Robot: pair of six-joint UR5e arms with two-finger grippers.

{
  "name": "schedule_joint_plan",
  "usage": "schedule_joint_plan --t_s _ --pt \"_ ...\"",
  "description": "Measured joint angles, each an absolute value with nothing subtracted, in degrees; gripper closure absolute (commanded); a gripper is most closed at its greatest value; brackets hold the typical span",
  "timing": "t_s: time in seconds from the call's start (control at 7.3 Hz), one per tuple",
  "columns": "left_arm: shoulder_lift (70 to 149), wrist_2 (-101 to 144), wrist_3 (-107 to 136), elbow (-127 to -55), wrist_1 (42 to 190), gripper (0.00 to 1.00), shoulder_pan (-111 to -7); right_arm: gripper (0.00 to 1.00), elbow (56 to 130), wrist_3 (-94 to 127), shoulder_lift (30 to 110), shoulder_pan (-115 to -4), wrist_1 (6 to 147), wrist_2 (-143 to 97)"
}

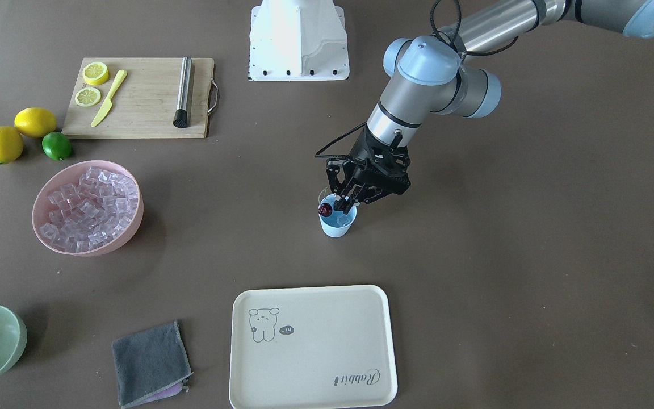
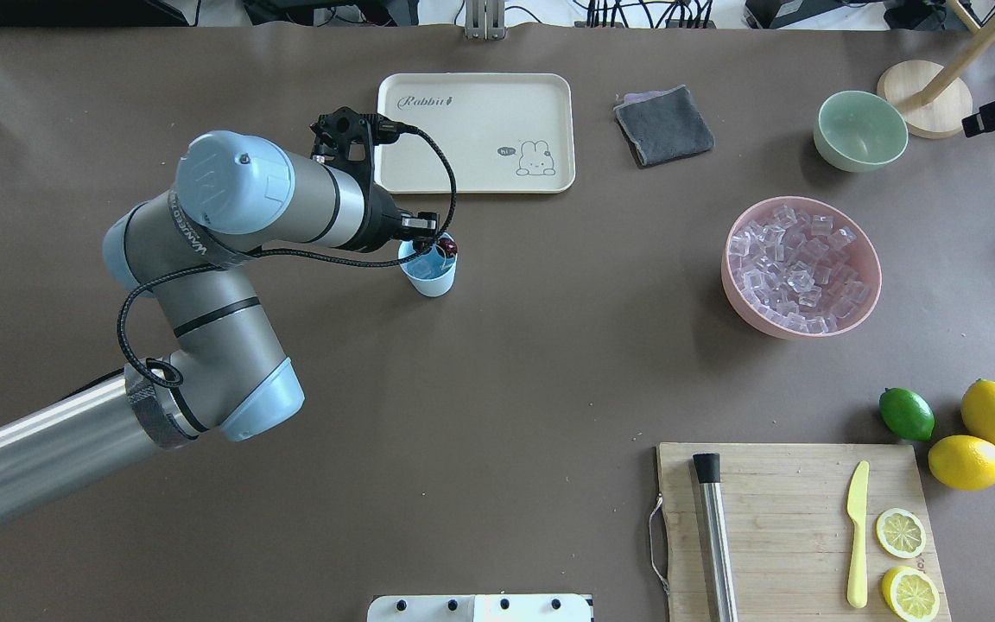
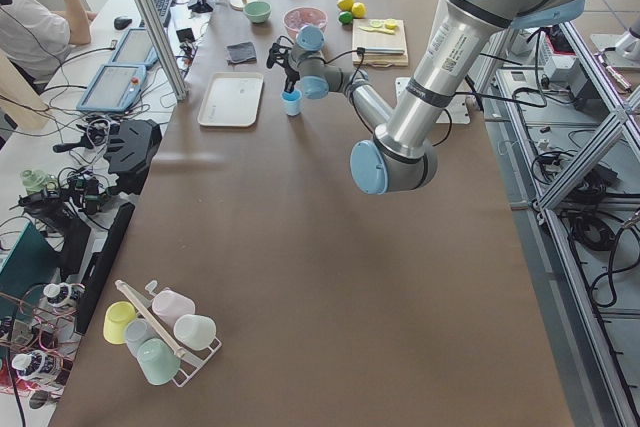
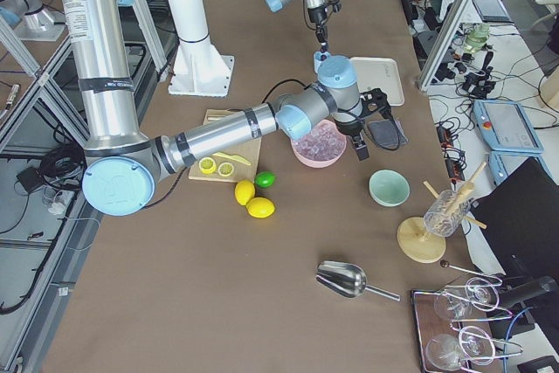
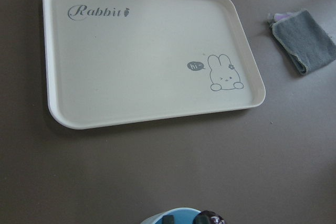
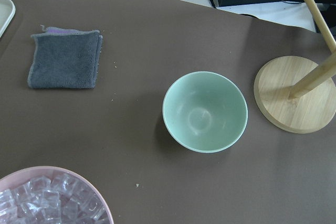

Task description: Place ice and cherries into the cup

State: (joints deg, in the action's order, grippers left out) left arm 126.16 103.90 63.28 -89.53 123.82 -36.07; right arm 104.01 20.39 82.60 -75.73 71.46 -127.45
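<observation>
The L arm [image 2: 230, 225] is reaching in from the left side, over to the cup [image 2: 431, 278]. The L pincer [image 1: 343, 201] is pointing down w/ its tips just inside the cup's mouth. The tips are looking close together, but I can't tell if they're pinching anything. The cherries [image 1: 325, 209] are showing at the cup's rim, right at the tips, w/ a thin stem sticking up. The cup is standing upright on the table [image 2: 549, 389], near the tray [image 2: 476, 130]. I can't tell if any ice is lying in the cup.

Right of the tray a grey cloth [image 2: 664, 125] is lying folded. Next, the pink bowl [image 2: 795, 331] is holding a big heap of ice [image 2: 795, 268]. The R pincer [image 4: 361, 148] is hanging by the green bowl. It's wide open. The green bowl [image 2: 860, 130] is sitting apart from the pink bowl.

Nearer the robot, a board [image 2: 782, 518] is carrying a metal stick [image 2: 716, 536], a yellow knife [image 2: 857, 531] & 2 lemon halves [image 2: 900, 532]. A lime [image 2: 906, 414] & 2 lemons [image 2: 994, 413] are resting just beside the board.
</observation>
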Motion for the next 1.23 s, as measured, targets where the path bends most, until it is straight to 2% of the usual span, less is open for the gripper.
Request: schedule_joint_plan --t_s 0.55,0.82,1.23 --pt "125.94 103.91 60.07 -89.46 123.76 1.0 -36.93 0.0 104.22 20.41 83.14 -75.83 71.37 -127.58" --pt "125.66 103.95 59.37 -89.26 123.79 0.03 -37.76 0.0 104.5 20.47 83.21 -75.85 71.37 -127.61" --pt "125.32 103.89 60.23 -89.51 123.97 0.02 -37.43 0.0 104.56 20.46 83.1 -76.01 71.37 -127.64"
